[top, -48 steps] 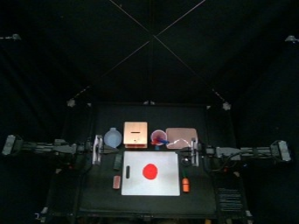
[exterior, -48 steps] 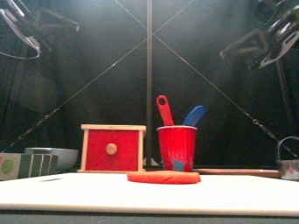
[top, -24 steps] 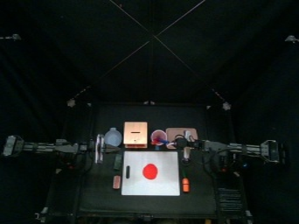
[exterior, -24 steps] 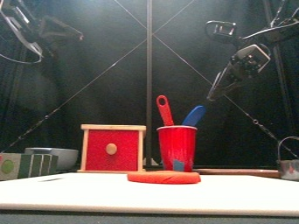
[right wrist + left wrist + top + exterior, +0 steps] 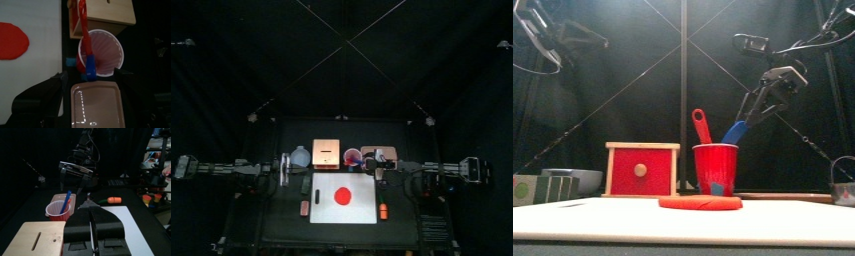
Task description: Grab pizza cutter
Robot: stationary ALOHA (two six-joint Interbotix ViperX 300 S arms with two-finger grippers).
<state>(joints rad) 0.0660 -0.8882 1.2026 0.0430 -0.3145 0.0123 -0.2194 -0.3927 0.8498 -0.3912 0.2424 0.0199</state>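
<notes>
A red cup (image 5: 716,168) stands behind the white board and holds a red-handled utensil (image 5: 700,125) and a blue-handled utensil (image 5: 734,132). Their heads are hidden in the cup, so I cannot tell which is the pizza cutter. My right gripper (image 5: 760,106) is open and hangs just above and to the right of the blue handle. In the right wrist view the cup (image 5: 107,50) and the blue handle (image 5: 89,67) lie between the spread jaws. My left gripper (image 5: 93,228) is shut and empty, resting high at the left (image 5: 540,30).
A wooden box with a red front (image 5: 643,170) stands left of the cup. A red disc (image 5: 700,202) lies on the white board (image 5: 342,212). A pinkish tray (image 5: 97,105) sits right of the cup, and a bowl (image 5: 299,156) sits left of the box.
My right arm has swung in from the right and come down, bringing its open gripper over the cup. The left arm has moved only slightly.
</notes>
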